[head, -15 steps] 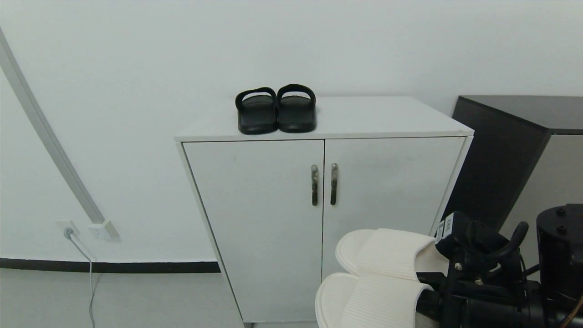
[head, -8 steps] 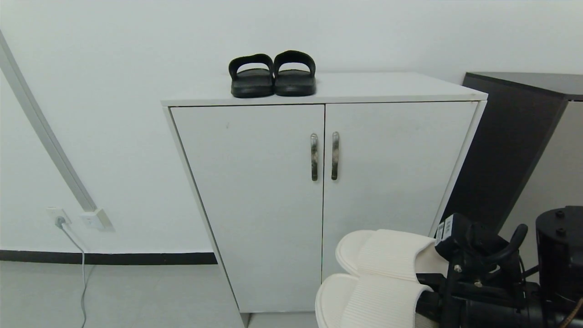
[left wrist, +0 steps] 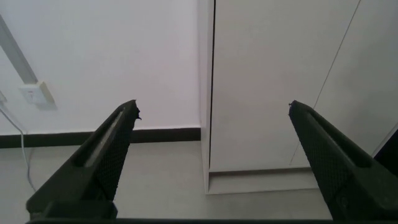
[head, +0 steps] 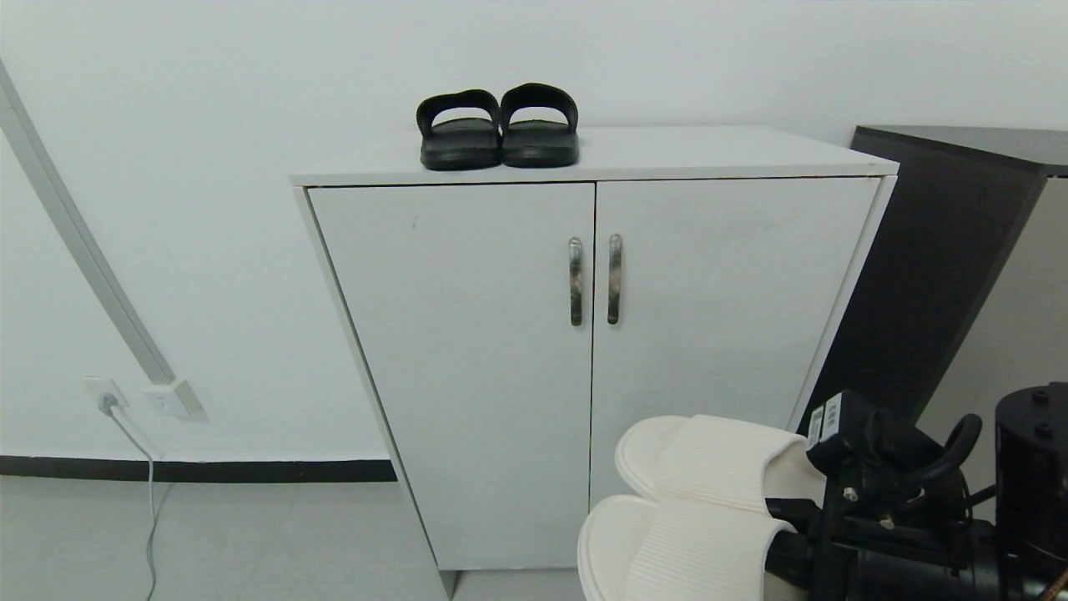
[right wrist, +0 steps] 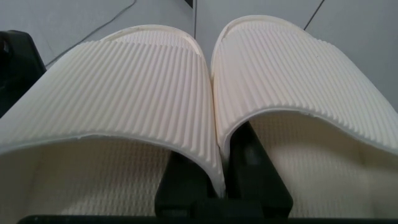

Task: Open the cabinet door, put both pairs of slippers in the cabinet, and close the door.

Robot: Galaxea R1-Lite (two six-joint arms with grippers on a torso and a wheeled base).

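Observation:
A white two-door cabinet (head: 467, 334) stands against the wall, both doors closed, with two metal handles (head: 576, 281) side by side at the middle seam. A pair of black slippers (head: 499, 129) sits on its top, left of centre. Low in front of the right door hangs a pair of cream ribbed slippers (head: 692, 501), toes toward the cabinet. My right gripper (right wrist: 225, 177) is shut on their inner walls, between the two slippers (right wrist: 186, 93). My left gripper (left wrist: 211, 109) is open and holds nothing, facing the cabinet's lower left corner (left wrist: 214, 174).
A black cabinet (head: 943, 250) stands close on the right of the white one. On the wall at left are a slanted cable duct (head: 75, 234) and sockets with a hanging cord (head: 108, 401). Bare grey floor (head: 209, 542) lies left of the cabinet.
The head camera has dropped, so the cabinet sits higher in the picture and looks more frontal. The cream slippers keep their place in my right gripper. Doors remain closed.

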